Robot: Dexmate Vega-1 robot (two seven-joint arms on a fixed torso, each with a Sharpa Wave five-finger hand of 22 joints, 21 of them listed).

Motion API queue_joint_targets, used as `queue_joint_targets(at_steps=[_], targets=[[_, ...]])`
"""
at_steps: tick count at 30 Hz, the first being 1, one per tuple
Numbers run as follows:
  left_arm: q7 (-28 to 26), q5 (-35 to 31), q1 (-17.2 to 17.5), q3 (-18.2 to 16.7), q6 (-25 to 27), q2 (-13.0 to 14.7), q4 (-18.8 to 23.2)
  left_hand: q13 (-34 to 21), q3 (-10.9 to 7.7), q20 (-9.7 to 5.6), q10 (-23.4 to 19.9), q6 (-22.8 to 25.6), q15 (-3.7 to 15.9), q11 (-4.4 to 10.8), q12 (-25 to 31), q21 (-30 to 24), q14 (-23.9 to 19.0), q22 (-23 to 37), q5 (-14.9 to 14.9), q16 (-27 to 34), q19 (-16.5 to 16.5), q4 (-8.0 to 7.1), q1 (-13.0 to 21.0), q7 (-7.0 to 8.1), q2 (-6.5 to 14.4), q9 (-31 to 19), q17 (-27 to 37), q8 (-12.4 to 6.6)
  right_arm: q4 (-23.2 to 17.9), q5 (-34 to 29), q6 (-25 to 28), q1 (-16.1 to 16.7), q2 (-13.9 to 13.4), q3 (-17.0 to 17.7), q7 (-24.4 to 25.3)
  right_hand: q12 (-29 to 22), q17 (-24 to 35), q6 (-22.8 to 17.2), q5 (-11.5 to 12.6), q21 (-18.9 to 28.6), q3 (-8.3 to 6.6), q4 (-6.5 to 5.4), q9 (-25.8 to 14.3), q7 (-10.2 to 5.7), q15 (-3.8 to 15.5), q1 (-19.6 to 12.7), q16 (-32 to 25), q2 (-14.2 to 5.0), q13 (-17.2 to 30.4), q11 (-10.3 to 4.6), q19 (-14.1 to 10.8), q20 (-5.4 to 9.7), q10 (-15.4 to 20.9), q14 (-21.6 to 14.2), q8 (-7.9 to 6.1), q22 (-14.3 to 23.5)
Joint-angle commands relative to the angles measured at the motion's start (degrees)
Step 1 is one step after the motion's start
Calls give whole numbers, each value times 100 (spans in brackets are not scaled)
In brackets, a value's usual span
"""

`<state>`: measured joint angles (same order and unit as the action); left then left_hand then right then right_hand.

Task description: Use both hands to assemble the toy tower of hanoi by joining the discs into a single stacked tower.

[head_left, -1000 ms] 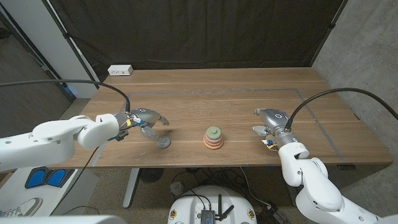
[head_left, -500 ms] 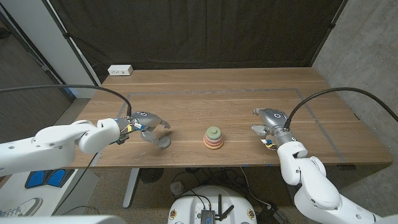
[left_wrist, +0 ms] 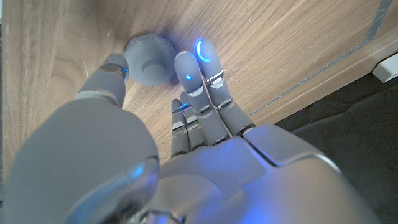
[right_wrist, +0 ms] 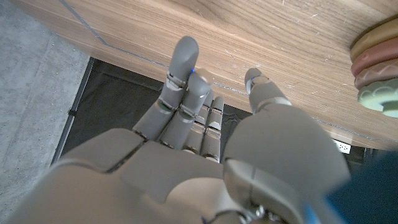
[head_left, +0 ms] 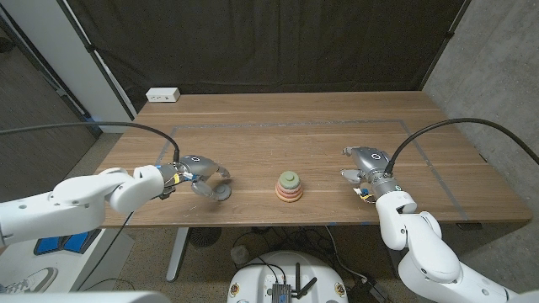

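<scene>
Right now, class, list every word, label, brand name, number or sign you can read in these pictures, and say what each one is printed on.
No readable text in any view.
The white power strip at the wooden table's far edge: any marking too small to read.
The stacked pastel disc tower and the small grey round piece by the left hand: no print visible.
The right hand: no legible print.

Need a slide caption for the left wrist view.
Left hand fingers bracket the grey disc on the wooden table.
</scene>
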<state>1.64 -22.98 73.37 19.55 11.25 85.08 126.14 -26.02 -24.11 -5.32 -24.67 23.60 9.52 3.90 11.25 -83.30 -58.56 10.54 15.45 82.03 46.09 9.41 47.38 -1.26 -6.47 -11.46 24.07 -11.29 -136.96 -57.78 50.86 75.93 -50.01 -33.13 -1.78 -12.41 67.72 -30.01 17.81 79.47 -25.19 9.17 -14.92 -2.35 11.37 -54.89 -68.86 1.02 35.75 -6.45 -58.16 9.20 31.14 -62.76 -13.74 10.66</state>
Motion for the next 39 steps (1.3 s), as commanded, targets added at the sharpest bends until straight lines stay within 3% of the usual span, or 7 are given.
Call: queue_joint_targets(at_steps=[1, 22, 39], targets=[[-76, -320, -15, 131, 35, -147, -101, -2, 41, -647, -51, 66, 296, 11, 38, -41, -47, 24, -14, 35, 29, -6, 69, -4, -2, -7, 0, -57, -22, 37, 24, -31, -42, -13, 26, 28, 21, -38, 40, 43, 25, -5, -1, 7, 130, 15, 19, -68, 28, 24, 53, 326, 61, -6, 8, 0], [-282, -451, 90, 235, 70, -272, -256, 44, 59, -646, -171, 175, 296, 33, 65, -43, -44, 23, -32, 38, 32, -25, 89, -4, 62, -8, -14, -86, -13, 66, 74, -110, 3, -99, 31, 39, 49, -43, 66, 65, 35, 2, 0, 8, 130, 10, 40, -101, 45, 36, 53, 331, 80, -32, 22, -3], [-163, -695, -154, 432, -254, -704, -507, 80, 63, -647, -231, 226, 297, 83, 68, -43, -54, 21, -39, 54, 33, -17, 130, 19, 104, -9, -8, -87, -28, 83, 170, -104, 13, -137, 52, 44, 72, -35, 82, 71, 39, -3, 0, 13, 129, 22, 49, -110, 46, 43, 59, 327, 98, -43, 32, -6]])
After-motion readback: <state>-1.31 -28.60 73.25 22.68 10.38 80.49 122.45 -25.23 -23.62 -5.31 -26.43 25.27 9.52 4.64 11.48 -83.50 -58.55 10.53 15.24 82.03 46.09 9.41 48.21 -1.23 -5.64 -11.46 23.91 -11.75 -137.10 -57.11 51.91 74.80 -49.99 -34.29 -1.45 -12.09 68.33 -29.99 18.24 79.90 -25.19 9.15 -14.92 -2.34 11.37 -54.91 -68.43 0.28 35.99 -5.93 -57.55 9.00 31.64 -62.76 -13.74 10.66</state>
